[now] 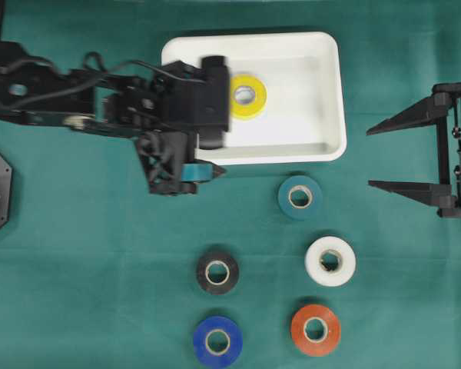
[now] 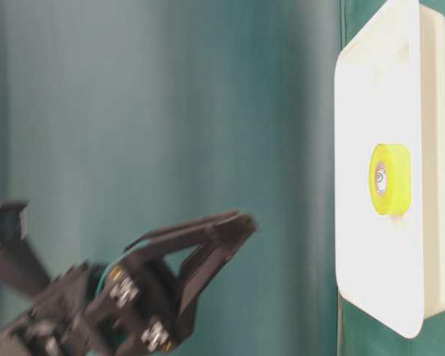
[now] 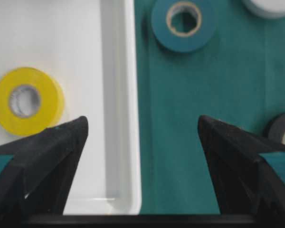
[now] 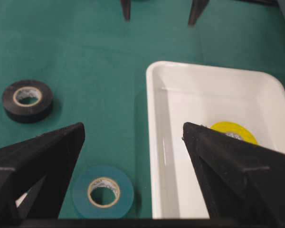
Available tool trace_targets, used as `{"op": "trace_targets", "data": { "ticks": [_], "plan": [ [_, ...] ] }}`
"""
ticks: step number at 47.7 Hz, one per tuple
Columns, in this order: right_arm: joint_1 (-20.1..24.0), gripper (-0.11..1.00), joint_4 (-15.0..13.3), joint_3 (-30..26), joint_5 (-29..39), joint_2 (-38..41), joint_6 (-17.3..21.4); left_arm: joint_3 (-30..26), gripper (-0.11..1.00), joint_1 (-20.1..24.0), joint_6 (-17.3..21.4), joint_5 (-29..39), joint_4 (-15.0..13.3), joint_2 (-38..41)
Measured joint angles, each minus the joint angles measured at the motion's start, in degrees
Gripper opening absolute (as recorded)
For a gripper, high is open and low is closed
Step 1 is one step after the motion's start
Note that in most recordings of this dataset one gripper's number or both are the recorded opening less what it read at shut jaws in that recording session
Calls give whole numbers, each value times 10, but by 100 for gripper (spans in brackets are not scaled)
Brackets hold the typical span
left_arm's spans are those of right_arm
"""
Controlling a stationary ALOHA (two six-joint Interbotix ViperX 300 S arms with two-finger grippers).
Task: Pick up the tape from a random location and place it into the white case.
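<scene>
A green cloth (image 1: 77,254) covers the table, with teal (image 1: 300,197), white (image 1: 330,261), black (image 1: 217,272), blue (image 1: 217,342) and orange (image 1: 316,330) rolls lying apart.

My left claw (image 1: 207,157) is black with teal pads, and my right claw (image 1: 392,155) is plain black. The desk (image 1: 77,292) wears a dark green cloth. In the white case (image 1: 326,84) lies a bright yellow tape (image 1: 248,96). Below the case lie a teal roll (image 1: 300,197), a white roll (image 1: 330,261), a black roll (image 1: 217,271), a blue roll (image 1: 217,341) and an orange-red roll (image 1: 316,330), each with a pale tan core.
</scene>
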Motion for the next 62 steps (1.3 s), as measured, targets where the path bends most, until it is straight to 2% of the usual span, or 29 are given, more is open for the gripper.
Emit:
{"op": "trace_targets", "data": {
  "ticks": [30,47,62],
  "plan": [
    [-1,92,0,0,0,0,-1,228,90,-1,-1,-156,-3,-249],
    [-1,92,0,0,0,1,-1,351,90,-14,-11,-279,-6,-299],
    [-1,92,0,0,0,12,-1,393,90,-15,-14,-301,-7,-331]
  ]
}}
